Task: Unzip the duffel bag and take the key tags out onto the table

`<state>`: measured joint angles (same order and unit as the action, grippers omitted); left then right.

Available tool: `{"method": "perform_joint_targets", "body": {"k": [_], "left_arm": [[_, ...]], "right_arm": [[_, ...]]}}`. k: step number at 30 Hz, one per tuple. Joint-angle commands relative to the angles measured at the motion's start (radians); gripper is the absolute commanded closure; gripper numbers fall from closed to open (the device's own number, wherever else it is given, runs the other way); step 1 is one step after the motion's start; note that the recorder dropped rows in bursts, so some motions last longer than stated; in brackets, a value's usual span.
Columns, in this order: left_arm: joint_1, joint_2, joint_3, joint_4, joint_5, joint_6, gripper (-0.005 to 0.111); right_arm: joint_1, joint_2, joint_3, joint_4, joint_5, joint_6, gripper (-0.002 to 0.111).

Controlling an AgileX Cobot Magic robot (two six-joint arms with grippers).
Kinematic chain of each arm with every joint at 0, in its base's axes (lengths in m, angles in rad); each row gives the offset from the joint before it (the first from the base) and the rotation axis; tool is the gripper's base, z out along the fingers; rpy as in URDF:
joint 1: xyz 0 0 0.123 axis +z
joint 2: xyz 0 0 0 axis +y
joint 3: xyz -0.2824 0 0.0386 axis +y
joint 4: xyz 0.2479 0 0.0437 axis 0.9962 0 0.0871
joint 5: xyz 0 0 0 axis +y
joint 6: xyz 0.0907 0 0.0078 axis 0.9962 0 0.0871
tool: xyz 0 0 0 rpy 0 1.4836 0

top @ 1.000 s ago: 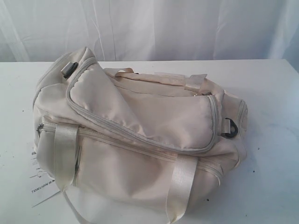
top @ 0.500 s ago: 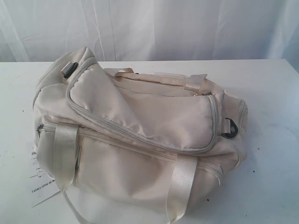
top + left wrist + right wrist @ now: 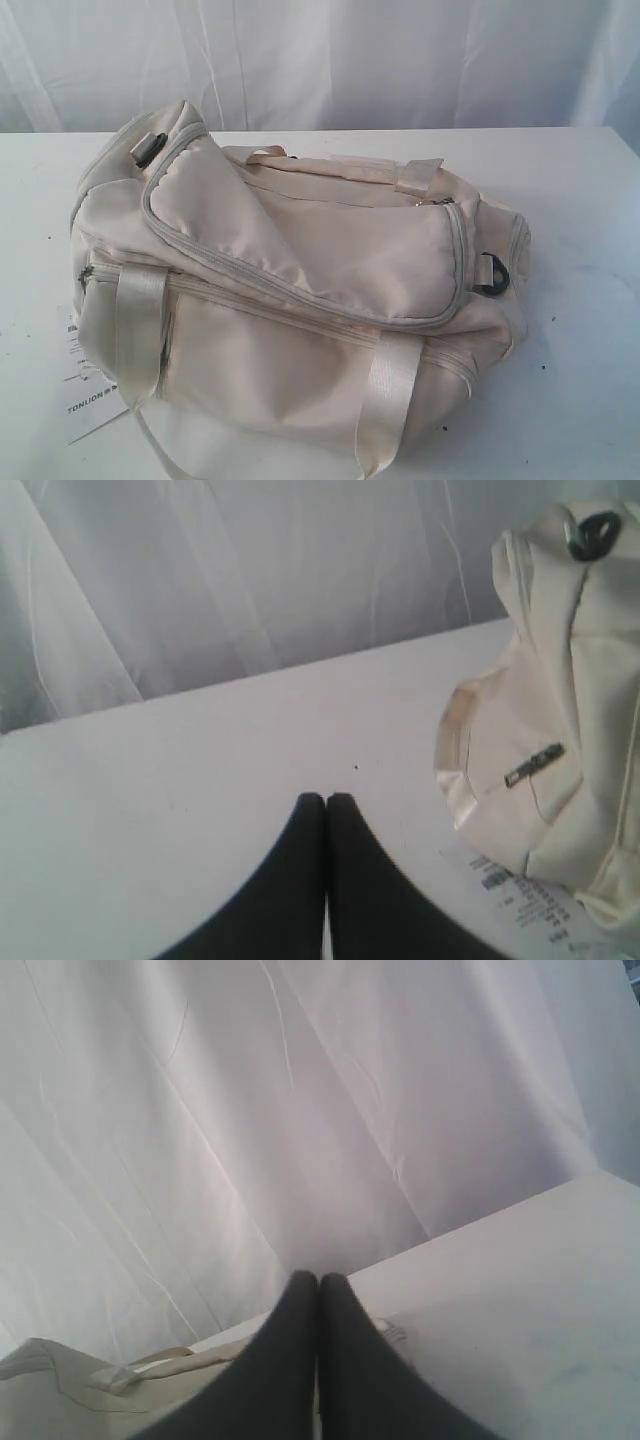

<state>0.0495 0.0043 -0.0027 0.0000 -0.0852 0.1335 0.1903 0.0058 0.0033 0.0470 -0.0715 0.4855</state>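
Observation:
The cream duffel bag [image 3: 300,300] lies across the white table [image 3: 580,200], its grey zippers closed over the top flap and its shiny handles hanging toward the front. No key tags show; they are out of view. Neither arm appears in the exterior view. In the left wrist view my left gripper [image 3: 326,800] is shut and empty above bare table, off one end of the duffel bag [image 3: 560,710]. In the right wrist view my right gripper [image 3: 319,1280] is shut and empty, with a bit of the duffel bag [image 3: 70,1390] showing beside it.
A white paper label [image 3: 85,385] with black print lies on the table by the bag's left end, also seen as a printed label [image 3: 520,900] in the left wrist view. A black strap ring [image 3: 495,275] hangs at the bag's right end. White curtain [image 3: 320,60] backs the table.

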Motion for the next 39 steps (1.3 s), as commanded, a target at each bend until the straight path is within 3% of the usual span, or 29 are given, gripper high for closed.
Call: {"method": "perform_joint_targets", "body": {"k": [1,10,18,22,29,34,37,39], "left_arm": [[-0.003,-0.004,0.003,0.0,-0.116,-0.001,0.107],[-0.003,-0.004,0.003,0.0,-0.337,-0.003,0.107],[-0.003,-0.004,0.003,0.008,-0.591,-0.205,0.107],[-0.003,-0.004,0.003,0.013,-0.622,-0.246,0.107],[-0.003,0.025,-0.106,0.01,-0.487,-0.25,0.107],[-0.003,0.113,-0.24,0.01,-0.316,-0.409,0.107],[-0.003,0.161,-0.32,0.013,-0.132,-0.492,0.107],[-0.003,0.189,-0.372,0.013,0.075,-0.511,0.107]], "right_arm": [[0.001,-0.006,-0.003,-0.002,0.002,0.108,0.108],[0.001,0.014,-0.075,-0.001,0.184,0.134,0.108],[0.018,0.332,-0.36,0.064,0.397,-0.17,0.108],[0.043,0.564,-0.532,0.195,0.533,-0.377,0.108],[0.05,0.968,-0.824,0.296,0.678,-0.551,0.108],[0.05,1.251,-1.065,0.333,0.864,-0.645,0.108],[0.05,1.408,-1.208,0.365,0.914,-0.674,0.108],[0.05,1.492,-1.294,0.367,0.936,-0.676,0.108]]}}
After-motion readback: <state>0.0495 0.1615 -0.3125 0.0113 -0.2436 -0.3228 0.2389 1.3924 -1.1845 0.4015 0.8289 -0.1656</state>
